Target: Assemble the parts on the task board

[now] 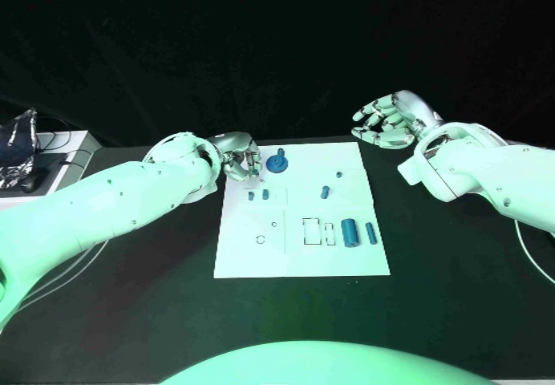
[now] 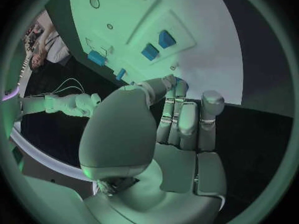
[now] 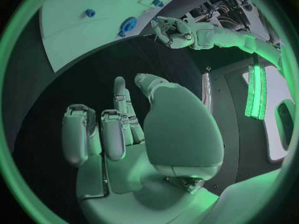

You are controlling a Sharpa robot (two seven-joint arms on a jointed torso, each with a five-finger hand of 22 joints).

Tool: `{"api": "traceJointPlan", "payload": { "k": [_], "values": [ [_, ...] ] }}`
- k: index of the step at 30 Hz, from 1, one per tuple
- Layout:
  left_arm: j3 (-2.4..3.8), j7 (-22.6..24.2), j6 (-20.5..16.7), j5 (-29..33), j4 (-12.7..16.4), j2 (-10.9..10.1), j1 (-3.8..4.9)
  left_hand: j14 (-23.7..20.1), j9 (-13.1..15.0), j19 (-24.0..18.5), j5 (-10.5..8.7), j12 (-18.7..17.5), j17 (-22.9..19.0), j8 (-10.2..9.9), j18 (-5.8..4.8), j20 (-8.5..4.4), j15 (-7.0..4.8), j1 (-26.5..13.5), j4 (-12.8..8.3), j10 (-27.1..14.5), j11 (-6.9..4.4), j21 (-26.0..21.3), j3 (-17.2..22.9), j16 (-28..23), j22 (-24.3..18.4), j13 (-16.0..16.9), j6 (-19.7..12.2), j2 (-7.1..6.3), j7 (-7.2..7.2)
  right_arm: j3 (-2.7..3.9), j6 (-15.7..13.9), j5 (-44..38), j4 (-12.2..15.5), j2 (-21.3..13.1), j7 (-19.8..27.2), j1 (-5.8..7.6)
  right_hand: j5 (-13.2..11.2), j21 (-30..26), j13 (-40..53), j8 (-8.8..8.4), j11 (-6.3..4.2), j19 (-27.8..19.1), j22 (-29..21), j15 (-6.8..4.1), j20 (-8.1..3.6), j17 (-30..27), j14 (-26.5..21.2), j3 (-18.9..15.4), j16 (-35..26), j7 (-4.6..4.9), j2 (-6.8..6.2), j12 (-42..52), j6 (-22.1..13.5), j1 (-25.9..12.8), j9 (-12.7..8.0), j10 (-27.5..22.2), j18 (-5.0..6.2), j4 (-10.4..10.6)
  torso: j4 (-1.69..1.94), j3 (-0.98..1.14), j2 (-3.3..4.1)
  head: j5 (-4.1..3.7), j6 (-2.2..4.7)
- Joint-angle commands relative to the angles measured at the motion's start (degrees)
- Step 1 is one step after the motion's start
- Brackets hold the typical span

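We look down on a black table (image 1: 139, 321) with a white task board (image 1: 303, 265) lying in its middle. Small blue parts are scattered on the board: a round blue disc (image 1: 277, 164) near the far left corner, two short pegs (image 1: 259, 194) just below it, a tiny pin (image 1: 338, 173) and a small peg (image 1: 325, 192) toward the middle, and two larger cylinders (image 1: 358, 233) lying side by side toward the right, next to an outlined rectangular slot (image 1: 313, 231).

Our left hand (image 1: 237, 156) sits at the board's far left corner, just beside the round disc. In the left wrist view its fingers (image 2: 187, 119) are curled forward with their tips over the board's edge; something blue seems to show at the fingertips, where the hand is holding a small part.

Our right hand (image 1: 387, 120) hangs above the bare table beyond the board's far right corner, well apart from every part. Its fingers (image 3: 102, 132) are loosely spread and it holds nothing.

We judge the task to be at an early stage: most parts lie loose, none clearly seated. The step in hand appears to be the left hand working at the disc or the pegs near it. The next move is to set down the small part pinched in our left hand, in careful alignment with its matching recess.
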Motion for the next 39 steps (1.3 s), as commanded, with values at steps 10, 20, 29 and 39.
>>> {"api": "traceJointPlan", "payload": {
  "k": [10, 20, 29, 39],
  "values": [
    [-0.87, -0.01, 1.44, -0.98, -2.35, 1.96, -0.16, 0.45, 0.07, 0.36, 0.28, -0.39, 0.21, -0.22, -0.35, 0.12, -0.14, -0.54, -0.21, 0.5, -0.13, 0.31, -0.21, 0.32, 0.25, 0.02, 0.45, 0.08, 0.12, 0.02, 0.37, -0.91, 0.11, 0.15, 0.36, -0.02, 0.27, -0.22, -0.05, -0.23, 0.01, 2.41, 9.16, 0.17, 0.11, 4.52, 3.3, 0.12, -0.04, 0.04, -0.09, -0.2, 0.12, -0.51, 0.05, 0.15, -0.83, -0.1, -0.08, 0.03, 0.04, -0.07, -0.31],
    [-1.37, 0.19, 1.31, -0.92, -3.1, 2.93, -0.36, 0.44, 0.1, 0.34, 0.28, -0.49, 0.14, -0.24, -0.34, 0.12, -0.15, -0.58, -0.21, 0.57, -0.13, 0.29, -0.22, 0.31, 0.22, 0.03, 0.49, 0.09, 0.12, 0.02, 0.39, -0.98, 0.15, 0.23, 0.37, -0.02, 0.27, -0.22, -0.05, -0.23, 0.01, 2.41, 9.16, 0.17, 0.11, 4.52, 3.3, 0.12, -0.04, 0.04, -0.09, -0.2, 0.12, -0.51, 0.05, 0.15, -0.83, -0.1, -0.06, -0.01, 0.0, -0.08, -0.39],
    [-1.42, -0.01, 1.1, -0.9, -3.41, 3.18, -0.38, 0.46, 0.13, 0.32, 0.28, -0.62, 0.16, -0.27, -0.34, 0.12, -0.15, -0.65, -0.19, 0.67, -0.14, 0.28, -0.25, 0.32, 0.2, 0.05, 0.56, 0.13, 0.11, 0.02, 0.42, -1.0, 0.15, 0.24, 0.36, -0.02, 0.27, -0.22, -0.05, -0.23, 0.01, 2.41, 9.16, 0.17, 0.11, 4.52, 3.3, 0.12, -0.04, 0.04, -0.09, -0.2, 0.12, -0.51, 0.05, 0.15, -0.83, -0.1, 0.01, 0.0, -0.04, -0.21, -0.34],
    [-1.6, -0.44, 2.27, -1.07, -4.02, 3.6, -0.37, 0.44, 0.19, 0.34, 0.27, -0.77, 0.04, -0.3, -0.34, 0.12, -0.15, -0.7, -0.2, 0.82, -0.15, 0.3, -0.27, 0.3, 0.22, 0.09, 0.67, 0.19, 0.1, 0.02, 0.62, -1.01, 0.31, 0.2, 0.25, -0.02, 0.28, -0.21, -0.33, -0.25, 0.05, 2.4, 9.19, 0.21, 0.15, 4.52, 3.29, 0.14, -0.05, 0.07, -0.05, -0.55, 0.13, -0.56, 0.06, 0.16, -0.83, -0.17, -0.06, -0.01, 0.01, -0.33, -0.26]
  ]
}}
